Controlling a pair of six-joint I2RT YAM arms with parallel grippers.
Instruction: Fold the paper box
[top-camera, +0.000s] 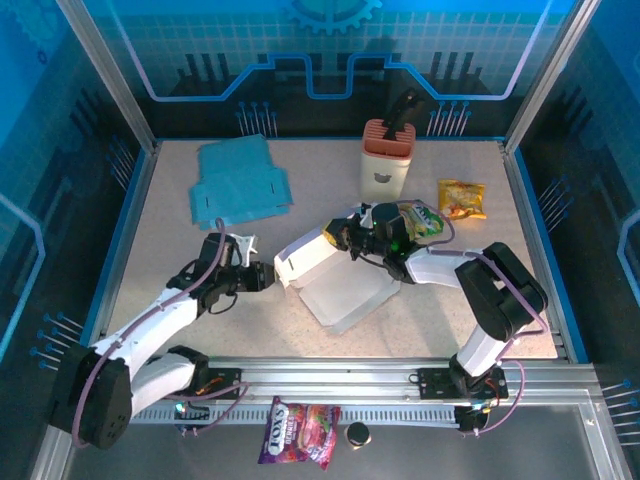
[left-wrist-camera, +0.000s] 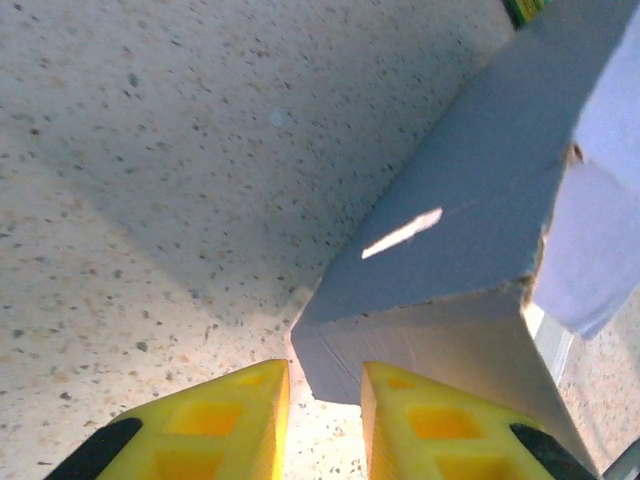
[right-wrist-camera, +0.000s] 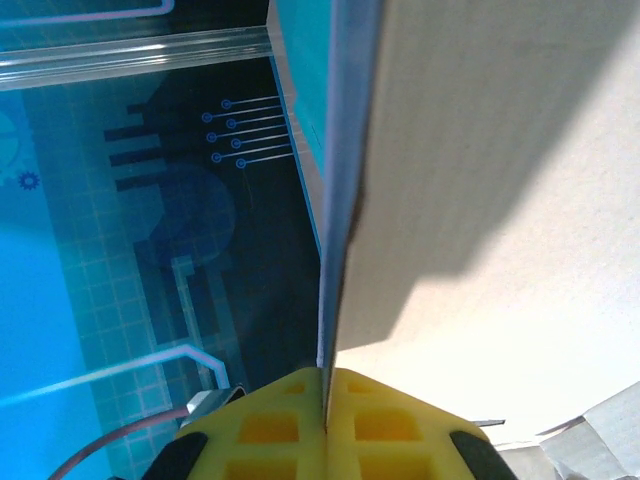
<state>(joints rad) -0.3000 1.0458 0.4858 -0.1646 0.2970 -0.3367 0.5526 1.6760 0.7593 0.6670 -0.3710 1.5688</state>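
Note:
The paper box (top-camera: 330, 272), white and half folded, lies in the middle of the table with one flap raised. My left gripper (top-camera: 266, 277) is at its left end. In the left wrist view a grey-white corner of the paper box (left-wrist-camera: 450, 250) sits just beyond the yellow fingertips, and the left gripper (left-wrist-camera: 322, 372) is part open. My right gripper (top-camera: 346, 240) is at the box's upper right side. There the right gripper (right-wrist-camera: 327, 373) is shut on the thin edge of a box panel (right-wrist-camera: 500, 150), which stands upright out of the jaws.
A stack of flat blue cardboard (top-camera: 240, 182) lies at the back left. An orange-topped white container (top-camera: 387, 158) stands at the back, with a green snack bag (top-camera: 424, 218) and a yellow one (top-camera: 461, 198) to its right. A candy bag (top-camera: 300, 432) lies beyond the front rail.

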